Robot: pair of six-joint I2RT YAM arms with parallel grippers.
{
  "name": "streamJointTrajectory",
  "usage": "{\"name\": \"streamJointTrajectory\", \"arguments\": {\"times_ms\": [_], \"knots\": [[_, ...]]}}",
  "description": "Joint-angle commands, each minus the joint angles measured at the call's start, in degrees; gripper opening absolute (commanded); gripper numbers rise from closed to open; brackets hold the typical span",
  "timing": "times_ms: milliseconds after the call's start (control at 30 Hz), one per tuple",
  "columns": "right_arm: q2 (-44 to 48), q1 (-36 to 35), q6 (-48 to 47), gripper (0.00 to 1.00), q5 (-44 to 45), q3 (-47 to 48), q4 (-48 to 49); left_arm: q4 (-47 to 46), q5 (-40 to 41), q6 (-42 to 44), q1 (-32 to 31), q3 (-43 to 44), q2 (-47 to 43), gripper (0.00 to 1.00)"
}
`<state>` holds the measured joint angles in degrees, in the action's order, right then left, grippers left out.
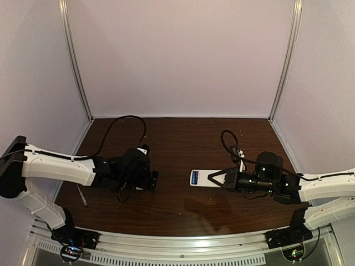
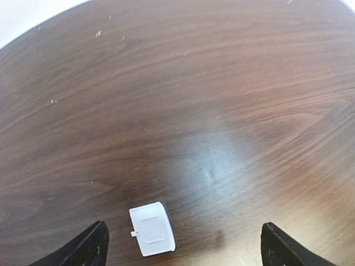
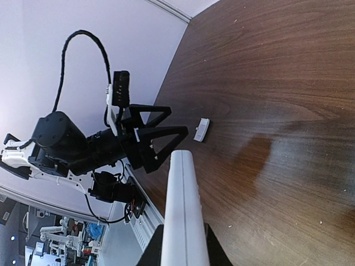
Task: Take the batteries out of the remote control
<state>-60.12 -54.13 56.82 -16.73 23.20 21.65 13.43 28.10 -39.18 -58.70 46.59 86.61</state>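
Toward the tabletop's [image 1: 183, 138] near edge, right tool [image 1: 219, 178] clamps the remote control [image 1: 201, 177]; left tool [image 2: 183, 246] gapes empty above a white cover [image 2: 152, 229].

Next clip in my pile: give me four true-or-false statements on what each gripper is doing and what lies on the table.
1. The right gripper is shut on the remote control. True.
2. The left gripper clamps the small white cover. False: it is open, and the cover lies flat on the table below it.
3. A thin pale tool lies on the table beside the left arm. True.
4. Two loose batteries lie next to the cover. False: no loose battery shows in any view.
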Motion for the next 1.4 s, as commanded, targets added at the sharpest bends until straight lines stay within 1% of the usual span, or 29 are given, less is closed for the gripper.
{"name": "streamJointTrajectory", "arguments": {"times_ms": [0, 200, 433, 567, 700, 733, 867, 967, 1067, 1133, 1367], "knots": [[-3.16, -0.39, 2.27, 0.0, -4.41, -0.15, 4.54, -9.35, -2.5, 5.49, -0.6, -5.12, -7.45, 0.97], [-8.66, -0.46, 2.13, 0.0, -6.84, 1.66, 5.74, -11.41, -4.79, 7.89, -1.32, -9.94, -15.66, 0.97], [-15.22, -0.45, -2.09, 0.0, -10.1, 6.26, 1.25, -11.35, -7.45, 7.76, -1.33, -13.16, -20.7, 0.97], [-17.81, -0.41, -2.75, 0.0, -8.9, 9.11, -3.38, -11.72, -9.3, 8.64, -1.33, -14.25, -22.73, 0.97], [-21.03, -0.13, -2.59, 0.0, -7.09, 10.93, -5.19, -11.77, -9.3, 9.31, -1.27, -16.15, -25.75, 0.98], [-22.01, -0.15, -2.14, 0.0, -6.51, 11.12, -5.06, -12.62, -8.93, 9.48, -1.29, -17.05, -26.58, 0.98], [-27.3, 0.37, -0.19, 0.0, -5.17, 11.27, -2.19, -10.49, -7.75, 8.55, -1.32, -17.69, -27.37, 0.97], [-31.99, 1.04, 0.95, 0.0, -6.87, 12.0, 0.51, -9.24, -6.57, 8.02, -1.31, -17.96, -27.61, 0.97], [-35.95, 1.73, 2.01, 0.03, -9.03, 12.04, 3.73, -8.74, -7.04, 7.97, -1.33, -18.06, -28.89, 0.97], [-37.82, 2.49, 2.33, 0.06, -10.29, 12.14, 4.1, -8.27, -7.11, 7.86, -1.3, -18.19, -30.12, 0.97], [-40.07, 5.59, 0.93, 0.27, -11.82, 11.93, 1.82, -7.68, -7.15, 7.49, -1.33, -18.88, -32.29, 0.97]]}}
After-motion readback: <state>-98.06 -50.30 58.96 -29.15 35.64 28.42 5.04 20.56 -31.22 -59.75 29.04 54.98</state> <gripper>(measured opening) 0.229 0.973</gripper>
